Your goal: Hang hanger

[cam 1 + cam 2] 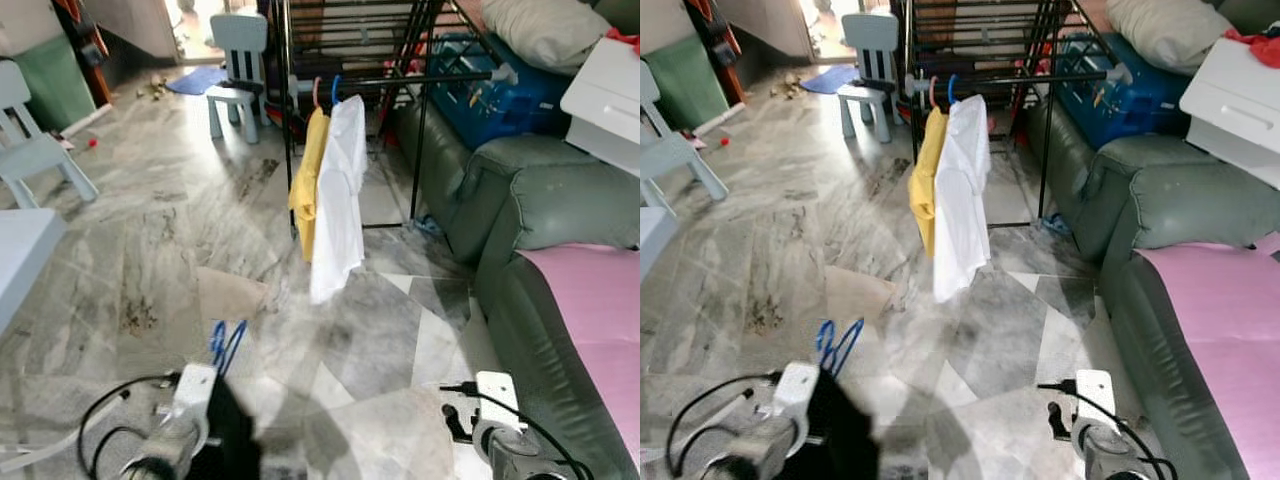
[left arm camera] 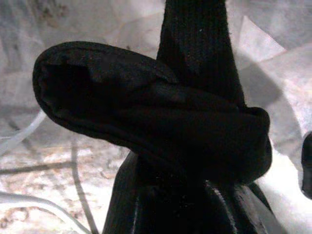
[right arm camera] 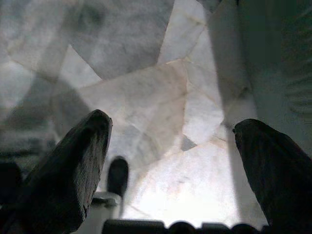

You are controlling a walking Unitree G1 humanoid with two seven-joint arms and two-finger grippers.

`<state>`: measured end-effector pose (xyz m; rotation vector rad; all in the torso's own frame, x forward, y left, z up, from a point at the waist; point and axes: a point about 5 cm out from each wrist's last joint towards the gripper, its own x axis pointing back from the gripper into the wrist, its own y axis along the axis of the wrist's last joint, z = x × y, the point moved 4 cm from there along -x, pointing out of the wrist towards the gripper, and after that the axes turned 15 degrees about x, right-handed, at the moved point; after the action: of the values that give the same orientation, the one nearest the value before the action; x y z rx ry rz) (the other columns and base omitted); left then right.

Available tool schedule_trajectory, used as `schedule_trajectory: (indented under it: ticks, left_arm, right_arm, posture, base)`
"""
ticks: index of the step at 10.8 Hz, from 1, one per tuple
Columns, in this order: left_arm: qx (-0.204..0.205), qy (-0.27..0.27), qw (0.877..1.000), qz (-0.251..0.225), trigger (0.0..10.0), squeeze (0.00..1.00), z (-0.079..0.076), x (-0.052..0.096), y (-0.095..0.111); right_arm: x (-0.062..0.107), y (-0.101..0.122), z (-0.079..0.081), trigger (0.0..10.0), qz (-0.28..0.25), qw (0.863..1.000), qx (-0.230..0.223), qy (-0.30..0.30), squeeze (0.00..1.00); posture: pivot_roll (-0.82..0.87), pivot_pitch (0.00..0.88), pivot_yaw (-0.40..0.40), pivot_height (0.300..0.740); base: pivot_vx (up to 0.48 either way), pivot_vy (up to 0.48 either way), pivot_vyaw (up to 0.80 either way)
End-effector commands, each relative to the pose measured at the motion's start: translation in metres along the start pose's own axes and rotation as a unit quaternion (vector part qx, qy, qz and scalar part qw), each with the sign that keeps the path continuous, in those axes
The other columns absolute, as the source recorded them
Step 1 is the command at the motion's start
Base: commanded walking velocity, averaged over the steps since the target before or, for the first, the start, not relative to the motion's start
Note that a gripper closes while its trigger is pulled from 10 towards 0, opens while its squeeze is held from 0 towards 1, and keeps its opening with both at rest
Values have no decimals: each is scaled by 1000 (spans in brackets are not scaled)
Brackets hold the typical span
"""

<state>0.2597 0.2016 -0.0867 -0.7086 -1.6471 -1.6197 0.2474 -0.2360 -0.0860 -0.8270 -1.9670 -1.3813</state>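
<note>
A blue hanger [image 1: 225, 345] carrying a black garment [image 1: 232, 440] rises from my left gripper [image 1: 218, 392], low at the left, which is shut on it. In the left wrist view the black garment [image 2: 161, 131] drapes over the fingers and hides them. Ahead stands a black drying rack [image 1: 420, 78]; a yellow shirt [image 1: 308, 180] and a white shirt [image 1: 338, 195] hang from its front rail on a pink and a blue hanger. My right gripper [image 3: 170, 124] is open above the marble floor with nothing between its fingers, and its arm [image 1: 505, 440] is low at the right.
A green sofa [image 1: 520, 220] with a pink cover [image 1: 600, 300] runs along the right, with a blue crate [image 1: 490, 100] and a white drawer unit [image 1: 610, 90] on it. Pale blue children's chairs [image 1: 238, 70] stand behind and to the left. Cables [image 1: 110, 410] lie by my feet.
</note>
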Motion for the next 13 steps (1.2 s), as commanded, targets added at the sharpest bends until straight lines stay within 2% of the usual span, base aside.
schedule_trajectory:
  ticks: [1, 2, 4, 5, 6, 7, 8, 9, 10, 11, 12, 13]
  left_arm:
    - [-6, 9, 1000, -19, 0, 0, 0, 0, 13]
    - [-15, 15, 1000, -15, 0, 0, 0, 0, 7]
    - [-30, 37, 999, -4, 0, 0, 5, 1, -11]
    - [-33, 54, 998, 0, 0, 0, 14, 3, -22]
    - [-30, 68, 997, 1, 0, 0, 28, 5, -26]
    - [-6, 66, 998, 8, 0, 0, 49, 9, -34]
    - [11, 52, 998, 22, 0, 0, 46, 10, -45]
    - [26, 38, 999, 26, 0, 0, 33, 8, -44]
    - [33, 13, 999, 31, 0, 0, 13, 6, -45]
    - [32, -2, 999, 37, 0, 0, 3, 6, -49]
    - [27, -12, 999, 40, 0, 0, -2, 6, -51]
    - [-10, -21, 999, 45, 0, 0, -8, 6, -51]
  right_arm:
    - [0, 1, 1, 10000, 0, 1000, 29, -4, 0]
    - [2, -10, 1, 10000, 13, 998, 64, -6, 0]
    - [7, -38, -2, 10000, 43, 996, 71, -11, 0]
    - [9, -48, -6, 10000, 51, 998, 35, -20, 0]
    - [9, -45, -2, 10000, 48, 999, 5, -18, 0]
    - [6, -34, 11, 10000, 36, 999, -19, -1, 0]
    - [5, -28, 35, 10000, 28, 998, -48, 41, 0]
    - [5, -17, 49, 10000, 14, 996, -50, 74, 0]
    - [4, -16, 51, 10000, 21, 995, -45, 85, 0]
    - [4, -12, 53, 10000, 18, 993, -65, 92, 0]
    - [3, -6, 55, 10000, 7, 994, -61, 93, 0]
    - [4, -9, 62, 10000, 7, 993, -67, 92, 0]
  posture:
    - [-80, 105, 25, 740]
    - [-69, 114, 26, 740]
    - [-59, 128, 24, 740]
    - [-48, 132, 20, 740]
    - [-42, 129, 18, 740]
    - [-35, 126, 14, 740]
    - [-19, 128, 6, 740]
    - [-7, 125, 3, 740]
    - [-22, 117, 14, 740]
    - [-54, 117, 42, 740]
    - [-69, 120, 52, 740]
    - [-69, 124, 69, 740]
  base:
    - [0, 0, 0]
    - [0, 0, 0]
    - [0, 0, 0]
    - [0, 0, 0]
    - [0, 0, 0]
    - [0, 0, 0]
    - [0, 0, 0]
    - [0, 0, 0]
    - [0, 0, 0]
    - [0, 0, 0]
    - [0, 0, 0]
    - [0, 0, 0]
